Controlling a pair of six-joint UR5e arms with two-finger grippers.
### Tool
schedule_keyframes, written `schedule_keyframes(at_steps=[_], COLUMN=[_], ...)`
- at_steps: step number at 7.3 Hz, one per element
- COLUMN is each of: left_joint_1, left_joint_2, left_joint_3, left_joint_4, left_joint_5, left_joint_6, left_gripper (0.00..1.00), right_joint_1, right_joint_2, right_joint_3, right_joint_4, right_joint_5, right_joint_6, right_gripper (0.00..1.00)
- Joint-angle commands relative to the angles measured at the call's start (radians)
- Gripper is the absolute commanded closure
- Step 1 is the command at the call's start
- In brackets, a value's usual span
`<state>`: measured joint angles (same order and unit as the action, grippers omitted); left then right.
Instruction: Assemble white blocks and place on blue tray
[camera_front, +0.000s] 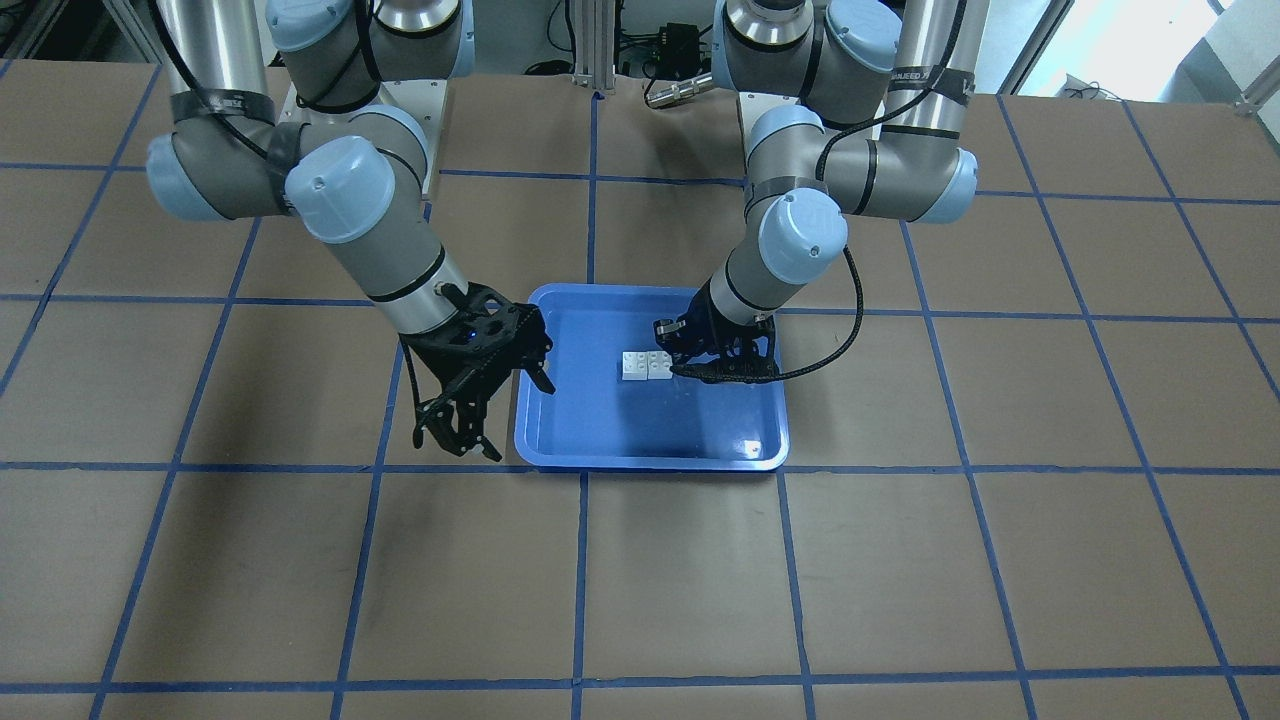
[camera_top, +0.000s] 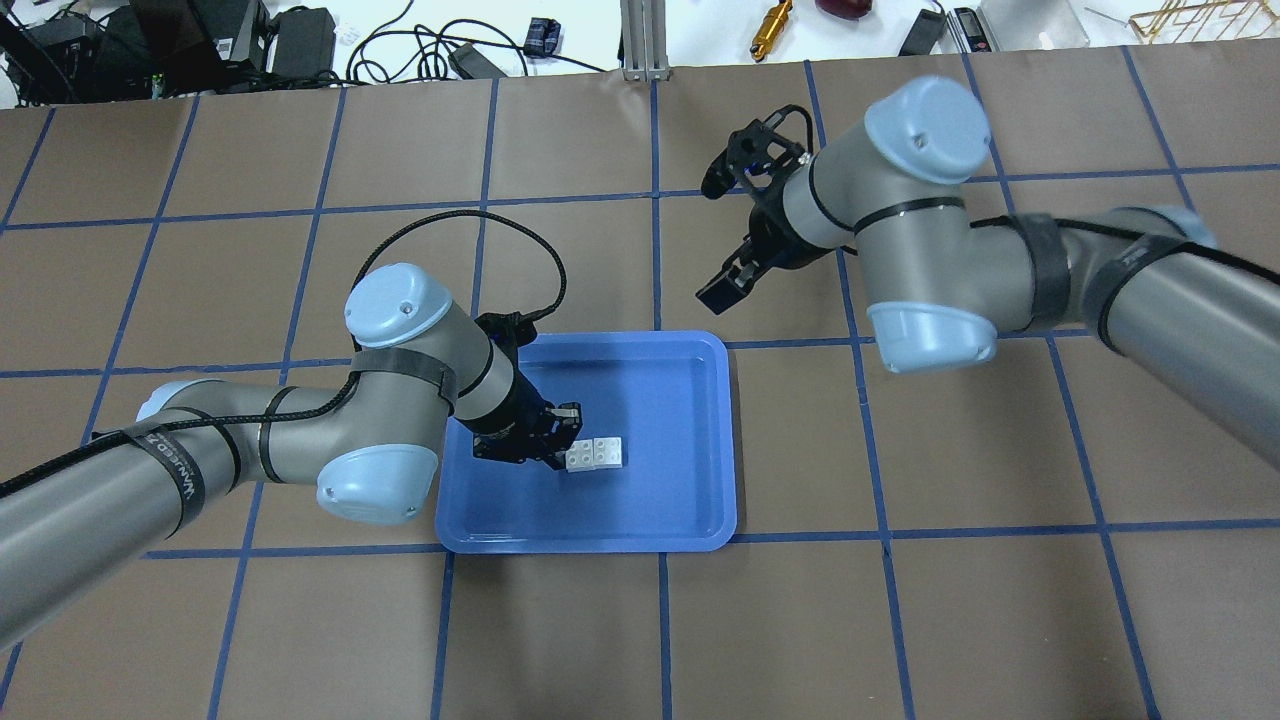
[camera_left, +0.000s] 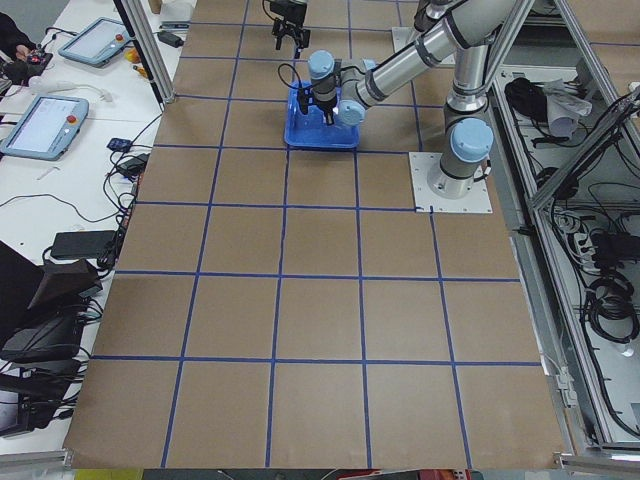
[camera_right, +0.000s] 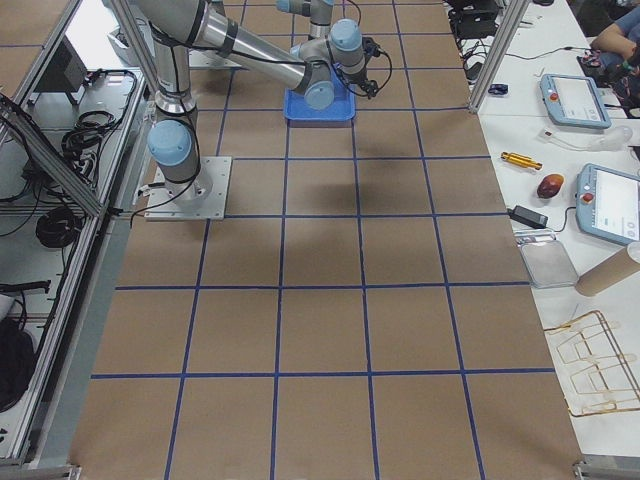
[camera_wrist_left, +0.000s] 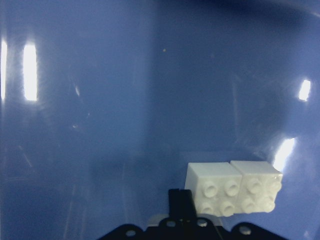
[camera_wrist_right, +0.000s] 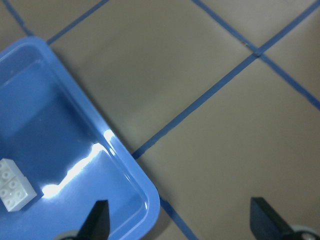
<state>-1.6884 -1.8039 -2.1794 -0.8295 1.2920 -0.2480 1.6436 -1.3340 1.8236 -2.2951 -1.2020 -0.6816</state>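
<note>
The two white blocks (camera_front: 645, 366) are joined into one small rectangle and lie studs up on the floor of the blue tray (camera_front: 650, 462). They also show in the overhead view (camera_top: 595, 452), the left wrist view (camera_wrist_left: 232, 187) and the right wrist view (camera_wrist_right: 14, 187). My left gripper (camera_front: 675, 365) is low inside the tray (camera_top: 590, 542). Its fingers look shut and rest against one end of the blocks, not around them (camera_wrist_left: 181, 202). My right gripper (camera_front: 495, 415) is open and empty, above the table just outside the tray's corner (camera_wrist_right: 125, 155).
The brown table carries a blue tape grid (camera_top: 655, 250). Cables, tools and electronics lie along the far edge (camera_top: 450, 50). Tablets sit on the operators' side tables (camera_right: 575, 100). Both arm bases stand at the robot's side (camera_left: 450, 180).
</note>
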Motion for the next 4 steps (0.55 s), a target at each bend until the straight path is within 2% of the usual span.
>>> schedule_keyframes(at_steps=[1,3,4], left_joint_1=[-0.004,-0.004,-0.004], left_joint_2=[-0.002,-0.003,-0.003], left_joint_3=[0.001,0.003,0.003], left_joint_4=[0.003,0.015,0.015], left_joint_5=[0.000,0.000,0.000], left_joint_6=[0.001,-0.002,0.001], left_gripper=[1.00,1.00,1.00], right_joint_1=[-0.117,-0.151,-0.157], right_joint_2=[-0.005,-0.033,-0.048], right_joint_3=[-0.232,-0.283,-0.302], right_joint_4=[0.419,0.573,0.648], right_joint_5=[-0.008,-0.137,-0.140], right_joint_6=[0.051,0.063,0.118], right_gripper=[0.00,0.00,0.00])
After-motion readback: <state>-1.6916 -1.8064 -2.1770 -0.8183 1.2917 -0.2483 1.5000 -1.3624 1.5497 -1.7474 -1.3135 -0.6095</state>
